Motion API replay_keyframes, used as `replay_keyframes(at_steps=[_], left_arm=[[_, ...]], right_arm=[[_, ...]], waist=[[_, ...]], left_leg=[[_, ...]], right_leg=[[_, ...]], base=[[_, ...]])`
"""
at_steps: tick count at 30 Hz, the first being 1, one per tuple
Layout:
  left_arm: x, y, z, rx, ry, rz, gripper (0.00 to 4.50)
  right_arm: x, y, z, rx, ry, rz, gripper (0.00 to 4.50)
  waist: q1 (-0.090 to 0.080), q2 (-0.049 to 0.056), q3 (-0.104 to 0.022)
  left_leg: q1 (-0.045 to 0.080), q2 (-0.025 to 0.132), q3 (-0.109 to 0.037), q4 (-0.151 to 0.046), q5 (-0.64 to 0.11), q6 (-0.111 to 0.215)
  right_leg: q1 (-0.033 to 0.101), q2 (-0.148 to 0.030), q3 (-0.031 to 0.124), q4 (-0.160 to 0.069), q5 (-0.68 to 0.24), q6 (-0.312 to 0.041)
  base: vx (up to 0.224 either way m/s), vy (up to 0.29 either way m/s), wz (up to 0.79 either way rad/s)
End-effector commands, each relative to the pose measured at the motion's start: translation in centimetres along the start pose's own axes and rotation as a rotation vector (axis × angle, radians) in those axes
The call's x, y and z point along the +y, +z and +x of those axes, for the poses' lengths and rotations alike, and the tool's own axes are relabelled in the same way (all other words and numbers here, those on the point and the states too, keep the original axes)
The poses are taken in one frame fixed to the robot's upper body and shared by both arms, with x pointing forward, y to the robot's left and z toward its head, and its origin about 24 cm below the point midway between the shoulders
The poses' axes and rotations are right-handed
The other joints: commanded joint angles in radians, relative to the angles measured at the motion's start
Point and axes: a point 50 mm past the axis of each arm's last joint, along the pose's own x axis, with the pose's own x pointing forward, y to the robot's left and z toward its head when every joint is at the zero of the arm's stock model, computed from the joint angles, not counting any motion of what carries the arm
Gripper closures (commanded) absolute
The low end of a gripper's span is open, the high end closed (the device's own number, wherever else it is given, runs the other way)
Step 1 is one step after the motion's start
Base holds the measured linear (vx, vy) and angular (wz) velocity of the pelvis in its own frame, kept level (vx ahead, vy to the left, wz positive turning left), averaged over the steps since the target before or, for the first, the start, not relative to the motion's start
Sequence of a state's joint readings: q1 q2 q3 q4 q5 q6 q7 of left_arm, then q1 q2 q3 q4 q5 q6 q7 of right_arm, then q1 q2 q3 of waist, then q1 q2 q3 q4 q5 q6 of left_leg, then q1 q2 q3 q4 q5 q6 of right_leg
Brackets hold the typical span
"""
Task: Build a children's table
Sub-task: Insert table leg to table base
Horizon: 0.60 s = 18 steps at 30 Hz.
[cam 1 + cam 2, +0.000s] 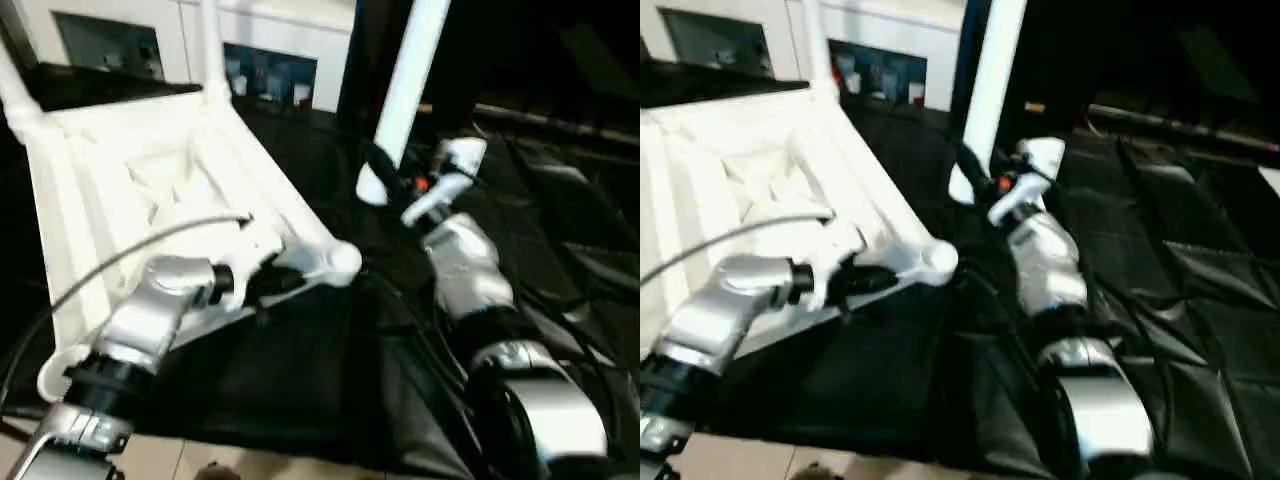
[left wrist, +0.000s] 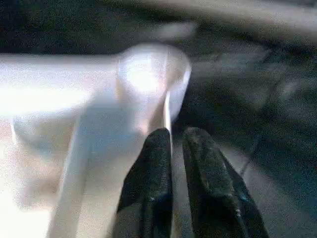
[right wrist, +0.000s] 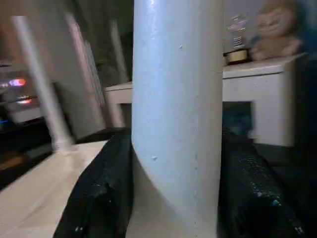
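The white tabletop [image 1: 150, 170] lies upside down on the black cloth, its ribbed underside up. Two white legs [image 1: 212, 50] stand in its far corners. My left gripper [image 1: 280, 280] is at the near right corner socket [image 2: 153, 74]. Its black fingers [image 2: 153, 163] are nearly together on the thin rim beside that socket. My right gripper [image 1: 385, 175] is shut on another white leg [image 1: 410, 70]. It holds the leg upright above the cloth, to the right of the tabletop. In the right wrist view this leg [image 3: 178, 124] stands between the two black fingers [image 3: 99, 198].
The black-draped work table [image 1: 300, 380] stretches right and forward. White cabinets [image 1: 270, 40] stand behind it. A grey cable [image 1: 130, 255] arcs over my left forearm. The table's front edge and pale floor [image 1: 200, 465] lie just below my left arm.
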<state>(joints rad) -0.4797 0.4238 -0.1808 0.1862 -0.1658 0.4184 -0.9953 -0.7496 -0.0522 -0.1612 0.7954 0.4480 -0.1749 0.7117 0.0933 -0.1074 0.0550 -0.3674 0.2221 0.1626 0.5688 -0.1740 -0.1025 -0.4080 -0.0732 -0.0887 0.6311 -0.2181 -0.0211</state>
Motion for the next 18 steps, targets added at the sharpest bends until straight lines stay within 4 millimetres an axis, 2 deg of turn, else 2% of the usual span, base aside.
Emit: replay_keyframes(at_steps=[1,2,4,5,6,9,11,12,13,14,15,16,17,18], left_arm=[[0.4,1.8,-0.9,-0.091,-0.023,-0.007,3.58],[1.6,3.0,-1.6,-0.164,0.028,-0.040,3.53],[2.0,3.4,-1.7,-0.185,0.058,-0.045,3.39],[3.5,4.5,-1.8,-0.221,0.178,-0.050,3.26],[4.0,4.8,-1.8,-0.227,0.222,-0.049,3.15],[6.6,7.4,-1.2,-0.255,0.477,-0.070,3.01],[6.9,8.0,-0.9,-0.256,0.508,-0.059,2.73],[7.0,8.9,-0.3,-0.267,0.520,-0.047,2.65],[7.0,8.9,-0.3,-0.267,0.520,-0.047,2.63],[6.7,10.3,0.8,-0.297,0.513,-0.025,2.63],[6.7,10.3,0.8,-0.297,0.513,-0.025,2.39],[6.5,10.8,1.2,-0.317,0.501,-0.021,2.39],[5.4,12.1,2.3,-0.367,0.427,-0.018,2.27],[4.4,12.9,3.1,-0.398,0.357,-0.020,2.22]], right_arm=[[0.1,0.7,-0.3,-0.012,0.060,-0.002,2.61],[0.3,0.8,-0.6,-0.008,0.092,0.003,2.61],[0.4,0.9,-0.7,-0.007,0.097,0.004,2.61],[0.5,0.8,-1.0,0.005,0.116,0.004,2.61],[0.5,0.8,-1.0,0.009,0.121,0.005,2.61],[0.6,-0.1,-1.5,0.047,0.109,-0.004,2.61],[0.8,-0.4,-1.6,0.058,0.115,-0.002,2.61],[1.2,-0.9,-1.7,0.075,0.131,0.000,2.61],[1.2,-0.9,-1.7,0.075,0.131,0.000,2.61],[1.7,-1.4,-1.8,0.098,0.149,0.006,2.61],[1.7,-1.4,-1.8,0.098,0.149,0.006,2.61],[1.8,-1.6,-1.8,0.107,0.146,0.003,2.61],[1.8,-2.1,-1.9,0.135,0.135,-0.009,2.61],[1.8,-2.5,-2.0,0.157,0.121,-0.028,2.61]], waist=[[0.003,0.019,-0.067],[0.000,0.019,-0.067],[0.001,0.022,-0.066],[0.001,0.017,-0.064],[0.005,0.020,-0.066],[0.011,0.017,-0.068],[0.013,0.017,-0.068],[0.018,0.017,-0.071],[0.018,0.016,-0.071],[0.023,0.015,-0.075],[0.024,0.015,-0.076],[0.025,0.014,-0.075],[0.025,0.022,-0.075],[0.026,0.016,-0.076]], left_leg=[[0.011,0.011,0.014,-0.053,-0.023,0.046],[0.013,0.012,0.015,-0.054,-0.040,0.040],[0.015,0.013,0.014,-0.055,-0.062,0.028],[0.013,0.010,0.016,-0.057,-0.071,0.022],[0.018,0.010,0.017,-0.054,-0.073,0.021],[0.014,0.011,0.013,-0.052,-0.068,0.015],[0.013,0.011,0.013,-0.052,-0.061,0.013],[0.012,0.010,0.013,-0.049,-0.037,0.019],[0.012,0.009,0.014,-0.047,-0.024,0.024],[0.013,0.007,0.014,-0.042,0.022,0.037],[0.012,0.007,0.013,-0.041,0.033,0.040],[0.011,0.006,0.013,-0.041,0.035,0.046],[0.010,0.007,0.014,-0.042,0.031,0.048],[0.012,0.008,0.015,-0.040,0.034,0.046]], right_leg=[[0.072,-0.059,0.057,-0.045,0.160,-0.246],[0.070,-0.059,0.057,-0.047,0.142,-0.248],[0.069,-0.061,0.058,-0.050,0.108,-0.239],[0.071,-0.058,0.058,-0.054,0.077,-0.228],[0.068,-0.059,0.059,-0.055,0.076,-0.221],[0.072,-0.063,0.057,-0.054,0.067,-0.203],[0.071,-0.063,0.057,-0.054,0.066,-0.199],[0.073,-0.065,0.057,-0.051,0.091,-0.203],[0.073,-0.063,0.057,-0.050,0.109,-0.204],[0.074,-0.060,0.056,-0.045,0.180,-0.216],[0.076,-0.061,0.056,-0.041,0.199,-0.224],[0.075,-0.061,0.055,-0.042,0.209,-0.229],[0.076,-0.064,0.056,-0.042,0.212,-0.242],[0.077,-0.065,0.056,-0.041,0.224,-0.255]], base=[[0.000,0.000,0.00],[0.000,0.000,0.00],[0.000,0.000,0.00],[0.000,0.000,0.00],[0.000,0.000,0.00],[0.000,0.000,0.00],[0.000,0.000,0.00],[0.000,0.000,0.00],[0.000,0.000,0.00],[0.000,0.000,0.00],[0.000,0.000,0.00],[0.000,0.000,0.00],[0.000,0.000,0.00],[0.000,0.000,0.00]])
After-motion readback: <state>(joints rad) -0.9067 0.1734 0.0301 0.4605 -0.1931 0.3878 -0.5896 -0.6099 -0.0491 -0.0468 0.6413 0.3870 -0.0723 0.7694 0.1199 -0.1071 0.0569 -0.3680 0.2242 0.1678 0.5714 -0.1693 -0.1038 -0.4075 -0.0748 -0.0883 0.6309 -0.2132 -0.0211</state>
